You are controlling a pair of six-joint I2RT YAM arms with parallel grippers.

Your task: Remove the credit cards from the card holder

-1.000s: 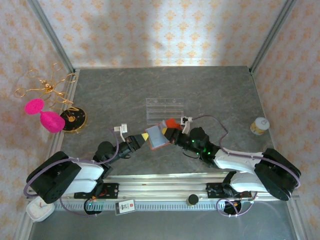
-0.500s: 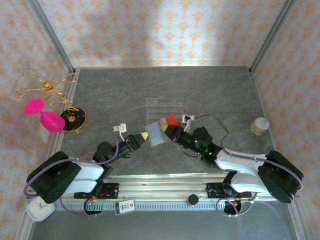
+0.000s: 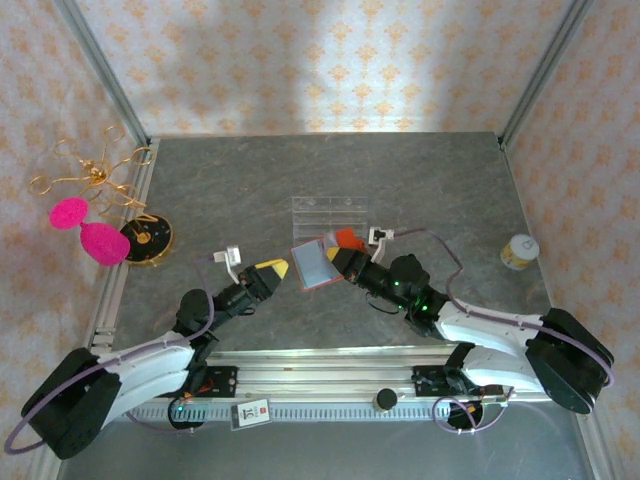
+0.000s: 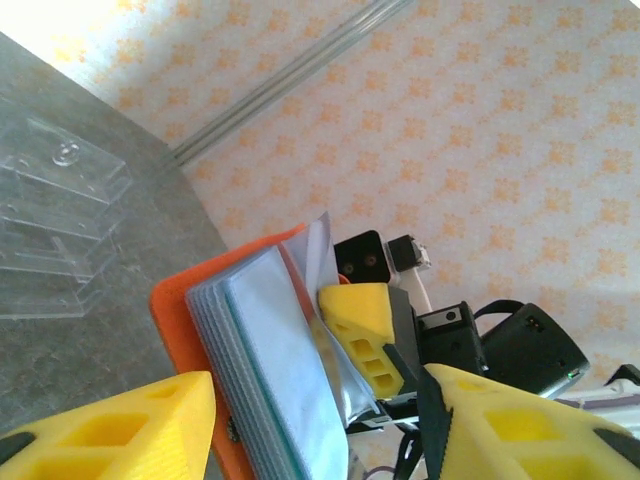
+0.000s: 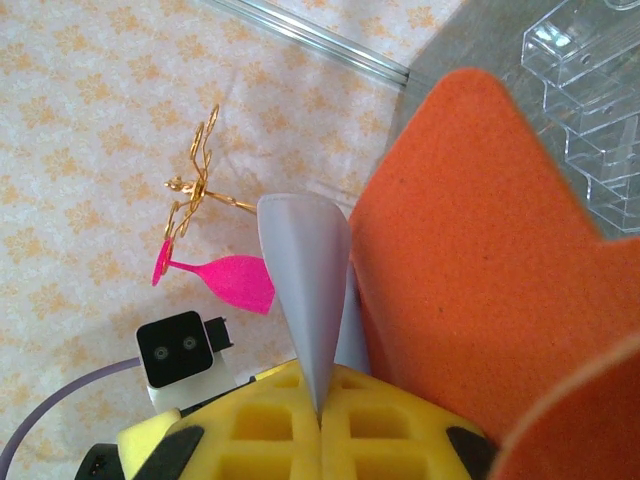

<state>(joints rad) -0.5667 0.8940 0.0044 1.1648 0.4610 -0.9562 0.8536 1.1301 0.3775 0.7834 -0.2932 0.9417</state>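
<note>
Left wrist view: right hand (image 4: 340, 335) pinches the card holder (image 4: 180, 310), its sleeves (image 4: 270, 370) showing no cards; left hand (image 3: 275, 270) gapes empty.

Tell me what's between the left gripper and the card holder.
Nothing but a narrow strip of bare table, in the top view; left gripper and card holder sit apart.

1. We see the card holder (image 3: 318, 265) (image 4: 178, 300) (image 5: 470, 260) as a small orange-red folding wallet, opened out, with a stack of pale grey-blue sleeves fanning from its cover.
2. In the top view it sits tilted near the middle, its greyish panel turned upward and the orange cover showing behind that panel.
3. The right gripper (image 3: 335, 258) grips it: in the right wrist view we see one grey leaf pinched between the closed yellow fingers, with the orange cover spread just beside them.
4. We cannot make out the credit cards among the sleeves.
</note>
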